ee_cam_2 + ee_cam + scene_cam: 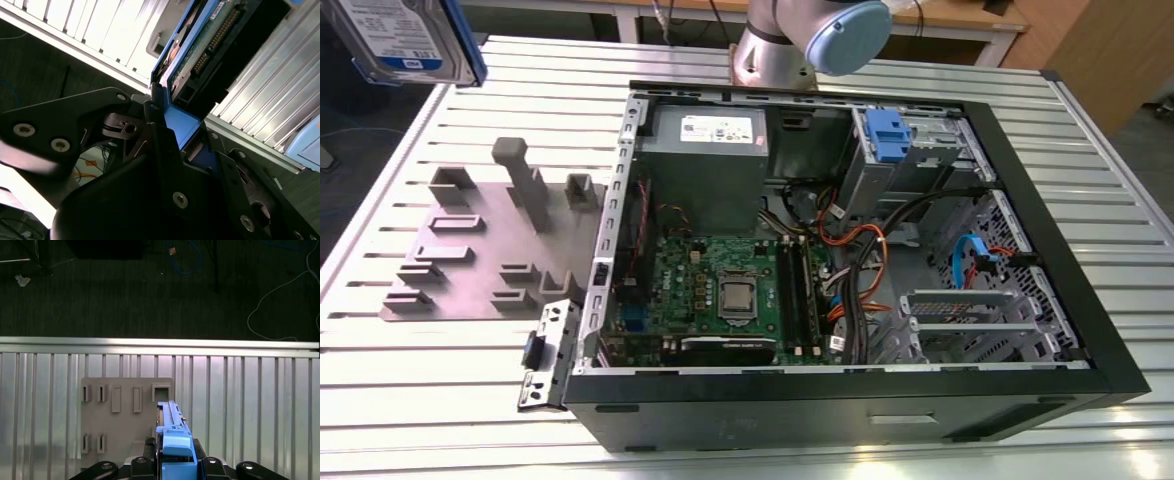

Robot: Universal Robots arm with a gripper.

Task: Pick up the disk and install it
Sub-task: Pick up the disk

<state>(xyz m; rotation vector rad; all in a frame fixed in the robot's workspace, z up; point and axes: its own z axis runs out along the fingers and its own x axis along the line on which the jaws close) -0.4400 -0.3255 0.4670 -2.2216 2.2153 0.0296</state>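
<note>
Disk hangs above the bench near its far corner at the exterior view's left, with its label facing you. In the first wrist view you see it edge-on, its long axis running straight out from the gripper above the grey fixture plate. The black fingers are clamped on its blue carrier frame.

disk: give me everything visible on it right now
The disk is a flat silver-grey drive with a white-and-blue label, clipped in a bright blue plastic carrier. The gripper is shut on the carrier, holding it upright on edge in the air over the slatted table, apart from the open computer case. Its connector pins face the second wrist camera.
</note>
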